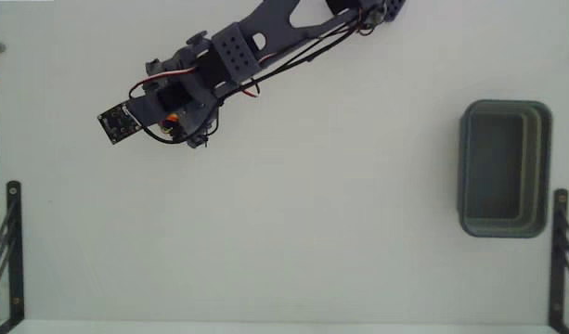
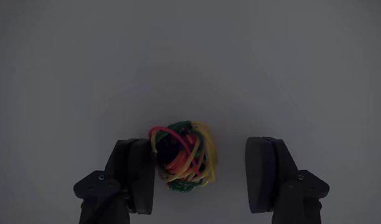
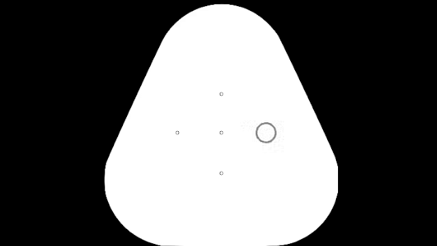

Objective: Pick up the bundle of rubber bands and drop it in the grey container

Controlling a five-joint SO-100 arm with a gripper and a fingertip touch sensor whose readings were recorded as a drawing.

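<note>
Multicoloured bundle of rubber bands (image 2: pixel 184 158) between spread end effector (image 2: pixel 202 168) jaws — unclamped.

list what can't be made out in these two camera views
- Fixed view: the small multicoloured clump of rubber bands is hidden under the dark arm; the fingers are hidden too.
- Wrist view: the rectangular grey-green plastic tub lies outside the frame.
- Wrist view: whether the left finger touches the clump is unclear; it sits close against it.
- Wrist view: both fingers are cut off by the bottom edge.

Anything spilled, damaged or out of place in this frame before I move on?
Nothing stands out. The grey container sits upright and empty at the right of the fixed view. In the wrist view the bundle of rubber bands lies intact between the open gripper, nearer its left finger.
</note>
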